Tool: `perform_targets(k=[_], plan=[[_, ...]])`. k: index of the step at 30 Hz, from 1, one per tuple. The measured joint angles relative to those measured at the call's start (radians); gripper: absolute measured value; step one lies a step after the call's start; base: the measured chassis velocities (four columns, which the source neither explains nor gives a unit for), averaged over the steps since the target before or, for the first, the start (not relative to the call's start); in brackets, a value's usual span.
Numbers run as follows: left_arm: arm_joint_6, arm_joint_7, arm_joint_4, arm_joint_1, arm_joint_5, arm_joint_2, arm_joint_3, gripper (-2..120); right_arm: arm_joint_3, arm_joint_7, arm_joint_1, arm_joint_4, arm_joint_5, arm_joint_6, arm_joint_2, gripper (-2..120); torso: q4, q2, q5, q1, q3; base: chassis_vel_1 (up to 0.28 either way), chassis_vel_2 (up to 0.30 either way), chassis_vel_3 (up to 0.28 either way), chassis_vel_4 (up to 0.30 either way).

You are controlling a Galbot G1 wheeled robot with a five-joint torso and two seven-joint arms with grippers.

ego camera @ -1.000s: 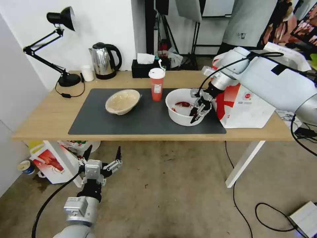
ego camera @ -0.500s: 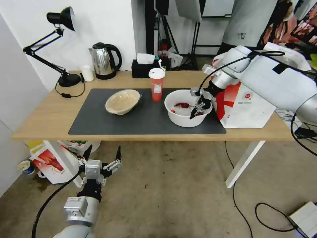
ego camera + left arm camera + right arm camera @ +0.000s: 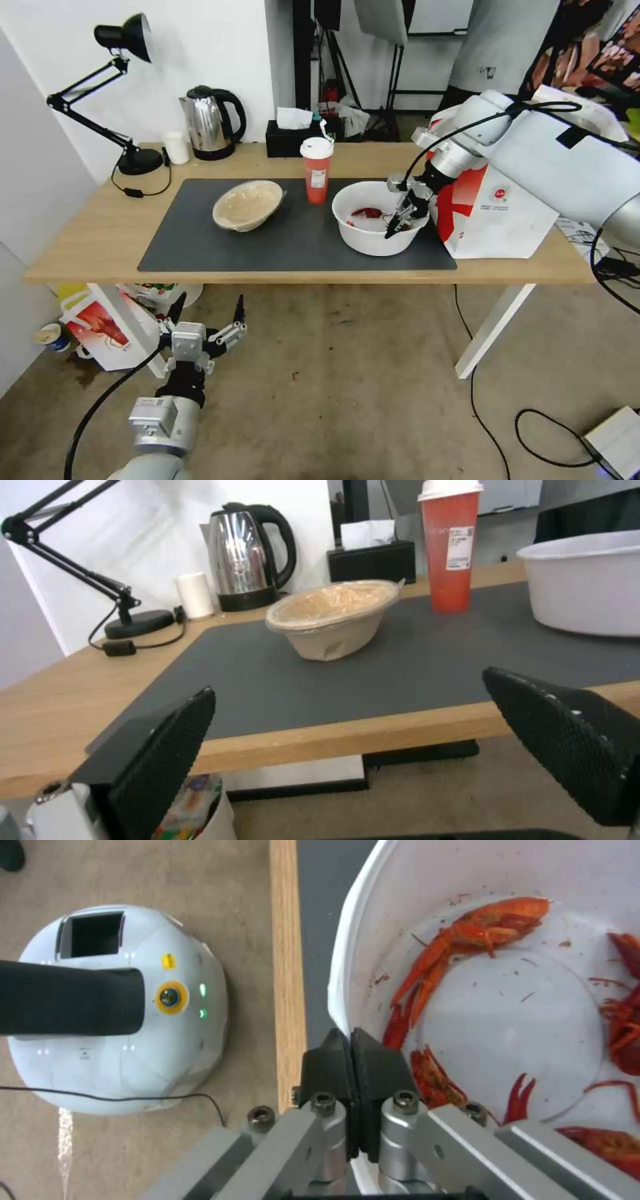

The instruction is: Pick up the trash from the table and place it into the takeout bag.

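The white plastic bowl [image 3: 363,237] with red crayfish shells [image 3: 368,212] is at the right end of the dark grey mat [image 3: 280,243]. My right gripper [image 3: 395,230] is shut on its rim on the side facing the table's front edge. In the right wrist view the right gripper [image 3: 351,1040] pinches the white bowl [image 3: 507,1005] at its rim, with shells [image 3: 467,935] inside. The red drink cup [image 3: 316,170] and the beige bowl [image 3: 248,204] stand on the mat. My left gripper [image 3: 207,313] hangs open below the table's front edge [image 3: 100,267].
At the back of the table stand a black desk lamp [image 3: 133,157], a steel kettle [image 3: 210,123], a small white cup [image 3: 177,147] and a black tissue box [image 3: 290,137]. A box-like crayfish bag [image 3: 107,327] sits on the floor. Cables [image 3: 533,440] lie at the right.
My right gripper has risen slightly with the white bowl's rim in it, and the bowl has stayed almost where it was on the mat. The left arm has not moved.
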Motion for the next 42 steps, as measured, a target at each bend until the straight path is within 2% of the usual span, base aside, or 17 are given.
perform_targets(k=[24, 42], plan=[[0.0, 0.0, 0.0, 0.0, 0.0, 0.0, 0.0, 100, 0.068, 0.0, 0.063, -0.044, 0.004, 0.011, 0.028, 0, 0.0001, 0.0, 0.0, 0.0, 0.0, 0.0, 0.0, 0.0, 0.0], [0.0, 0.0, 0.0, 0.0, 0.0, 0.0, 0.0, 100, 0.061, 0.0, 0.149, -0.044, 0.021, 0.023, 0.024, 0, 0.0001, 0.0, 0.0, 0.0, 0.0, 0.0, 0.0, 0.0, 0.0]])
